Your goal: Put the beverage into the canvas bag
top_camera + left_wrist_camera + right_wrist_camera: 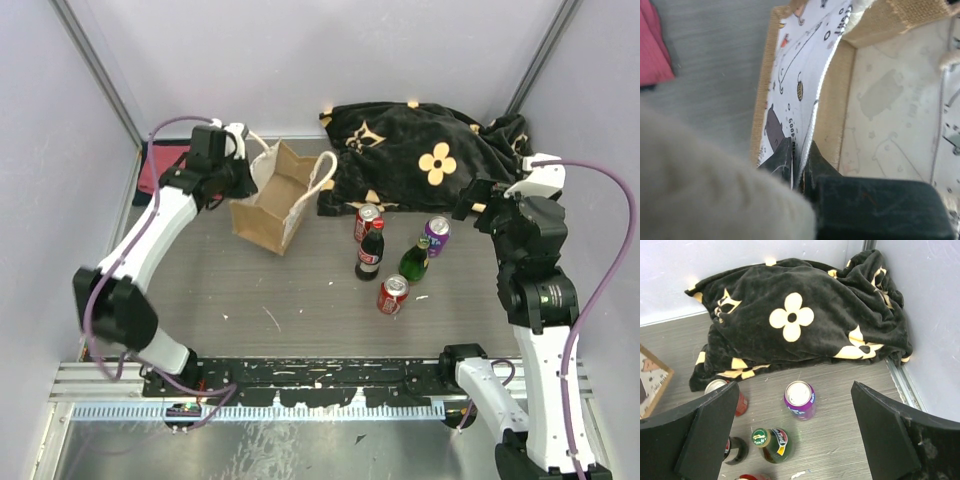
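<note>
Status, as seen from above the rig and from the wrists:

- Left hand: clamped shut on the canvas bag. One finger inside, one outside, pinching a thin side panel near its top edge.
- Bag: upright at back-left of desk, just beside the red towel. Mouth open, no drink inside that I can see.
- Right hand: jaws fully apart, holding nothing. It hovers over the drinks at the front edge of the black blanket.
- Beverage: not picked yet. All candidates stand mid-desk, well apart from the bag: purple can, green bottle, cola bottle, two red cans. Purple can sits roughly btwn the fingers in the wrist cam, so prob the target. That's a guess.

Risks:
1. Cluster is tight, w/ green bottle just beside purple can. Wide jaws coming down could clip a neighbour. Bottles are tall and narrow, so a knock means topple + roll.
2. Can is smooth and round, so an off-centre close could squirt it out sideways.
3. Left grip is on fabric only. Any tug from that arm could tip the bag or fold the mouth shut.
4. White handles loop at the opening and could snag drink or finger on entry.
5. Both arms converge at the bag, so collision risk there.
</note>
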Action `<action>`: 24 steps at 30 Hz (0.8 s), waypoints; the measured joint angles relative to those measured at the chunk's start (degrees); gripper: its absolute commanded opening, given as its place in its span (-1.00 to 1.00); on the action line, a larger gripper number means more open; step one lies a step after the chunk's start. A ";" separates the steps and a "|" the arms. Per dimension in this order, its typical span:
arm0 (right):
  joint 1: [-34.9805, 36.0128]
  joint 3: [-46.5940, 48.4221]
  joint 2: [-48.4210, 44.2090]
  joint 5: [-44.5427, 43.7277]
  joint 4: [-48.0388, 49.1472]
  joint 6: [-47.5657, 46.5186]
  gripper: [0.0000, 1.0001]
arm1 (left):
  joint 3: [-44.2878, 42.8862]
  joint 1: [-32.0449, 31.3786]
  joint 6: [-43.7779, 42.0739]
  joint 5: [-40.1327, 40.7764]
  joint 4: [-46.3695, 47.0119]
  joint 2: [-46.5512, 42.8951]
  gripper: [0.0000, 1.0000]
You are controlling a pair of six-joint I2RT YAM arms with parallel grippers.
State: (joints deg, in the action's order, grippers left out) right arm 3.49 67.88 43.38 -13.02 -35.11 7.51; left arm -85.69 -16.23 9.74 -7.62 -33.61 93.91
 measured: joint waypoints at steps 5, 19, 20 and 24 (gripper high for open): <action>-0.13 0.72 -2.10 1.99 -2.82 0.96 1.00 | 14.16 -3.39 4.92 1.60 0.11 -16.52 -1.00; -0.13 0.57 -5.51 3.52 -6.54 3.89 0.97 | 32.57 -4.46 28.85 11.19 -0.52 -32.61 -1.00; -0.13 0.57 -5.55 3.50 -6.82 4.02 0.97 | 32.54 -4.48 30.97 11.87 -0.55 -32.09 -1.00; -0.15 0.48 -5.60 3.48 -6.99 4.48 0.96 | 32.06 -4.85 38.73 14.60 -1.05 -28.13 -1.00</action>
State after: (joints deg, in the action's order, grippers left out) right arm 3.33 68.36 37.78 -9.54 -42.11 11.99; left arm -53.63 -21.08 48.47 6.98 -34.65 65.78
